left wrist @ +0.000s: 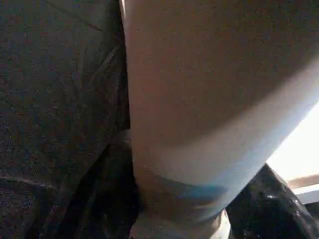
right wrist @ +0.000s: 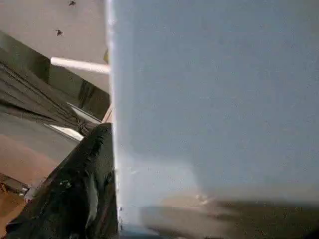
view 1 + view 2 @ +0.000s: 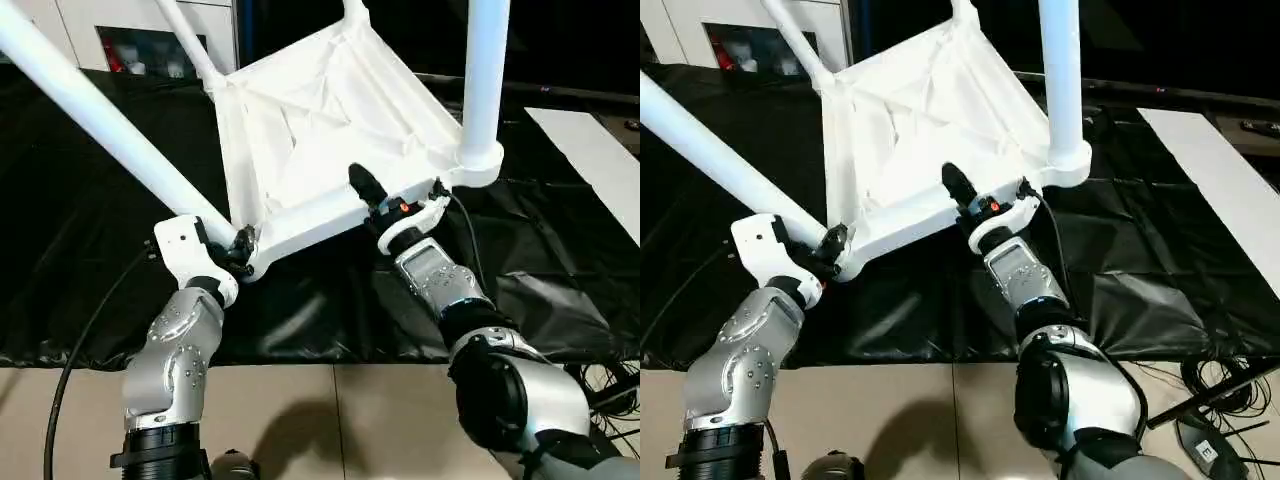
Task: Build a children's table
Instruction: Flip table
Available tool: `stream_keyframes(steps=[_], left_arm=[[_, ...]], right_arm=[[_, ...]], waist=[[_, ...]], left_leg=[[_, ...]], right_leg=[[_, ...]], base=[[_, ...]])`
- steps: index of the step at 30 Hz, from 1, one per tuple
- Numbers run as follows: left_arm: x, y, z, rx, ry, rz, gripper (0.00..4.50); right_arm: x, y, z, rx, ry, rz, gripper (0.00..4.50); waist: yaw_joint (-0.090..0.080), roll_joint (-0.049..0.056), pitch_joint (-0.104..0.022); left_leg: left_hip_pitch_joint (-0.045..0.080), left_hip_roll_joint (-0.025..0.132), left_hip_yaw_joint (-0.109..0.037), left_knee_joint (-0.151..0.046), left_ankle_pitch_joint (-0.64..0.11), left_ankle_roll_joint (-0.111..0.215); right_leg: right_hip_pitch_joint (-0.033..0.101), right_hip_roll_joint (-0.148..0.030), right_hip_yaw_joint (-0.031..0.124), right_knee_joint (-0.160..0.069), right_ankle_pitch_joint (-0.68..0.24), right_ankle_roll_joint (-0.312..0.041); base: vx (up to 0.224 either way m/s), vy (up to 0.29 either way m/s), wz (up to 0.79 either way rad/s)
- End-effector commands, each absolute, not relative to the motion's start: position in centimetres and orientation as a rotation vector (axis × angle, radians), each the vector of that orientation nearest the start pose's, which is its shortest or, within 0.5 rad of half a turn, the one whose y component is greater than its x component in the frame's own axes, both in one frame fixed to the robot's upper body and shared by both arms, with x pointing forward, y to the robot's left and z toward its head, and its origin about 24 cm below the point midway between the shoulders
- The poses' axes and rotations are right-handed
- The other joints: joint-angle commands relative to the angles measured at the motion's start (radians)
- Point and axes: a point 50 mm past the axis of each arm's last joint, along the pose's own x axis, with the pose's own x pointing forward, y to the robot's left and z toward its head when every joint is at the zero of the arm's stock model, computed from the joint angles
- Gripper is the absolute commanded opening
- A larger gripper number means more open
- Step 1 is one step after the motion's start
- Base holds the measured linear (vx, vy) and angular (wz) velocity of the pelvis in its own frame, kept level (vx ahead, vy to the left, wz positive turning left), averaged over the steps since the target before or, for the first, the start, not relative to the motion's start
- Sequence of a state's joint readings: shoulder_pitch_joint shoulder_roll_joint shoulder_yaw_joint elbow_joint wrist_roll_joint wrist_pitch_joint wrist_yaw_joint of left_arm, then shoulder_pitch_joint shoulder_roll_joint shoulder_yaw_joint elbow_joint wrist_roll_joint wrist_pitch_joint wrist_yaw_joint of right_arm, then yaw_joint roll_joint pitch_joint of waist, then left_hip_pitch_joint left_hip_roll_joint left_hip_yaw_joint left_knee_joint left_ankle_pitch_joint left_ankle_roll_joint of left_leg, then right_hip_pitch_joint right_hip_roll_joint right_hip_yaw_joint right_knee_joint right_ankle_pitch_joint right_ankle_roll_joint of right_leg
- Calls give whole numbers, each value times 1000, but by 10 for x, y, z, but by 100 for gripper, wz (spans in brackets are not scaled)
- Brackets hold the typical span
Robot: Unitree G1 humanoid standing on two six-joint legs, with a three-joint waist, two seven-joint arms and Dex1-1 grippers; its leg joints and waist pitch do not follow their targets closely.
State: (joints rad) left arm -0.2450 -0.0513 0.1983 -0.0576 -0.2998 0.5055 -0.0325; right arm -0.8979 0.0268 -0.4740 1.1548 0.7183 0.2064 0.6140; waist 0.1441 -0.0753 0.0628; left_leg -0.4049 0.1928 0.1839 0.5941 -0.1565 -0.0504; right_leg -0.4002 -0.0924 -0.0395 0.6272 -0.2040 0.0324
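Table point(image 3: 320, 140) lies inverted and tilted on the black-covered bench point(image 3: 80, 250), legs point(image 3: 95, 120) fitted. Left hand point(image 3: 238, 250) clamps the near-left leg base; right hand point(image 3: 385, 205) stands apart over the near rim. Judged light, stiff, slippery: grip rims and sockets.

You are seeing no readable text, label, brand, number or sign anywhere except an 'E' label on a small device at the lower right: nothing legible showing on white plastic parts, robot arms, black sheet or background furniture.
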Motion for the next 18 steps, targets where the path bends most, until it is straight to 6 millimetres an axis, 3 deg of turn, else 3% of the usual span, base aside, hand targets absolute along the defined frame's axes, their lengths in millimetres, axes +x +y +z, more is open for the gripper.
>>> stream_keyframes(steps=[1, 6, 13, 15, 18], left_arm=[[291, 130, 70, -444, 205, -135, 217], [292, 127, 71, -431, 189, -165, 217], [295, 128, 71, -385, 181, -156, 217], [292, 126, 72, -419, 183, -239, 273], [289, 131, 74, -354, 160, -289, 293]], right_arm=[[383, -95, 78, 1113, 134, 506, 339], [385, -98, 79, 1111, 125, 495, 297], [387, -104, 82, 1103, 105, 465, 241], [388, -106, 83, 1093, 98, 458, 221], [391, -113, 88, 1061, 69, 440, 209]], waist=[[2, -1, -79], [2, 2, -79], [3, 2, -81], [4, 5, -82], [4, 4, -83]], left_leg=[[31, 37, -3, -65, -114, 29], [31, 37, -4, -65, -118, 21], [32, 35, -3, -61, -95, 33], [33, 36, -3, -61, -99, 31], [35, 35, -1, -59, -95, 27]], right_leg=[[42, -46, 23, -54, 0, -226], [41, -45, 23, -53, 2, -226], [42, -45, 22, -50, 37, -237], [42, -45, 22, -50, 32, -237], [39, -44, 21, -48, 33, -247]], base=[[0, 0, 0], [0, 0, 0], [0, 0, 0], [0, 0, 0], [0, 0, 0]])
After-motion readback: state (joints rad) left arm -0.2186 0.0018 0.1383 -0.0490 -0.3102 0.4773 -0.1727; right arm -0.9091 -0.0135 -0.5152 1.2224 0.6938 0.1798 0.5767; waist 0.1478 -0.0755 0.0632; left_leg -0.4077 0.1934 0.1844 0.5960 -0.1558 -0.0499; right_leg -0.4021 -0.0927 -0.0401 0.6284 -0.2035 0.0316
